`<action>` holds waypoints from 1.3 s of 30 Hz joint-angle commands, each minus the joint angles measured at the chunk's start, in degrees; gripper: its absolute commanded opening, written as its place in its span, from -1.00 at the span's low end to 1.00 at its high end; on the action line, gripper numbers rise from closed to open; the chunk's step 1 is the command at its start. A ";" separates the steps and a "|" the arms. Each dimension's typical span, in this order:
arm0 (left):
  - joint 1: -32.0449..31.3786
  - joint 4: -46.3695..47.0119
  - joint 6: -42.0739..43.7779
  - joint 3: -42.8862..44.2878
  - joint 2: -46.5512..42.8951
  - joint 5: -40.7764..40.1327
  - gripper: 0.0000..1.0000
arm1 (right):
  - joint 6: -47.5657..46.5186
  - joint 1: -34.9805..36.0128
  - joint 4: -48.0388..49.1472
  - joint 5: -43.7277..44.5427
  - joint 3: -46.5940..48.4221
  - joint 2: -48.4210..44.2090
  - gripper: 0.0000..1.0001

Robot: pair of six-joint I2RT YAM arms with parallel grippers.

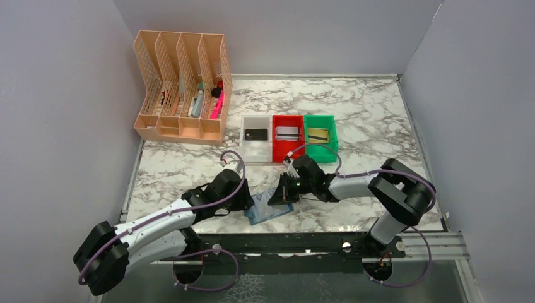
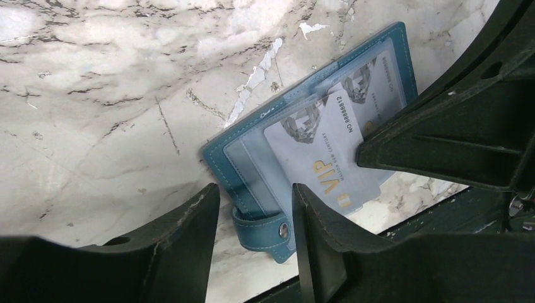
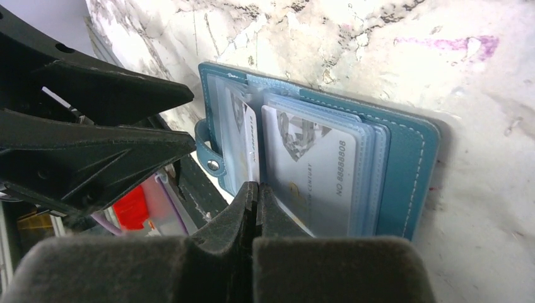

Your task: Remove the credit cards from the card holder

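While the blue card holder (image 3: pixel 410 145) lies open on the marble table (image 1: pixel 378 113) right under both sets of fingers, the step in hand looks like drawing out one more card. The right gripper (image 3: pixel 252 202) has its jaws pressed fully together at the edge of the silver VIP card (image 2: pixel 315 158), which sits skewed across the clear pockets. It looks like a pinch, though the contact is too fine to be sure. The left gripper (image 2: pixel 252 237) is about half spread and grips nothing, its fingers straddling the holder's snap strap (image 2: pixel 279 230). A second silver card (image 3: pixel 309 170) sits pocketed just beside the right fingertips. Next, the right should pull the VIP card out toward itself, and the left likely must pin the holder so it does not drag along
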 commanded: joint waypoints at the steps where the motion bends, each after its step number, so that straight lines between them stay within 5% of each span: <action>1: -0.19 0.83 -2.32 -1.23 0.08 -1.39 0.00 | 0.70 -0.15 4.58 -3.74 0.03 2.76 -0.98; 10: -0.19 8.76 -3.71 -4.04 1.13 3.04 -0.12 | 0.64 0.56 6.20 -5.44 0.67 4.42 -0.98; 25: -0.11 3.08 -2.15 -3.24 -0.06 1.63 -0.90 | 2.65 0.50 -2.21 4.94 0.10 1.48 -0.98; 29: -0.18 2.05 -2.29 -3.38 -2.47 2.67 -0.98 | 3.01 0.52 -2.56 5.66 0.00 1.52 -0.98; 37: -0.15 1.94 -2.90 -4.29 -3.60 12.83 -0.97 | 3.39 0.52 -2.90 6.18 0.00 1.24 -0.98; 39: -0.19 0.29 -3.95 -3.75 -3.83 11.26 -0.69 | 3.58 0.50 -2.81 6.26 -0.06 1.24 -0.98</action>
